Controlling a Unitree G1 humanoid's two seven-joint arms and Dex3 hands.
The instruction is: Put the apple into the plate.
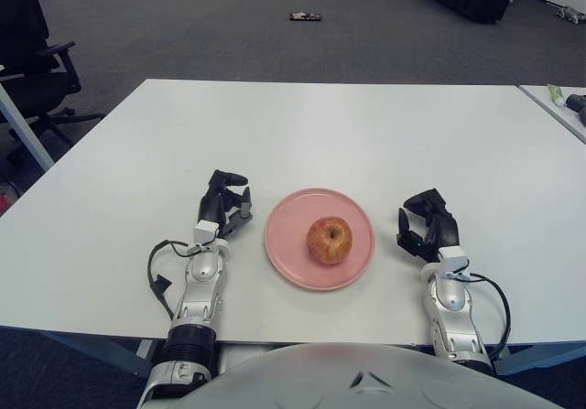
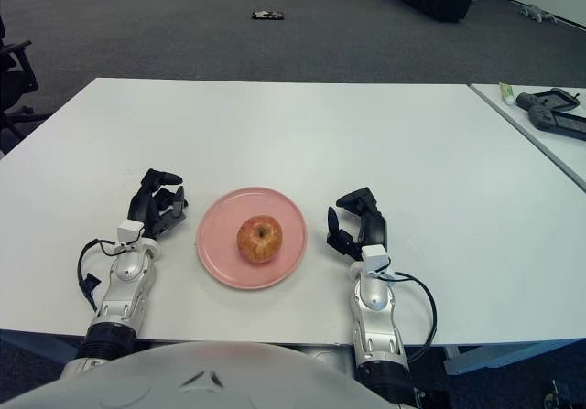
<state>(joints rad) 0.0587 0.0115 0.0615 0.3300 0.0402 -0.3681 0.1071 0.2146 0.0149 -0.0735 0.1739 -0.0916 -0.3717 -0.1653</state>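
Observation:
A red-yellow apple (image 1: 329, 240) sits upright in the middle of a pink plate (image 1: 289, 256) on the white table (image 1: 330, 134). My left hand (image 1: 225, 203) shows just left of the plate, fingers curled and holding nothing. My right hand (image 1: 423, 223) shows just right of the plate, fingers curled and holding nothing. Neither hand touches the apple or the plate.
A second white table (image 2: 540, 130) stands at the right with dark devices (image 2: 554, 112) and a small green tube (image 2: 505, 90) on it. A black office chair (image 1: 32, 57) stands at the far left. Boxes and a small dark object (image 1: 306, 16) lie on the carpet beyond.

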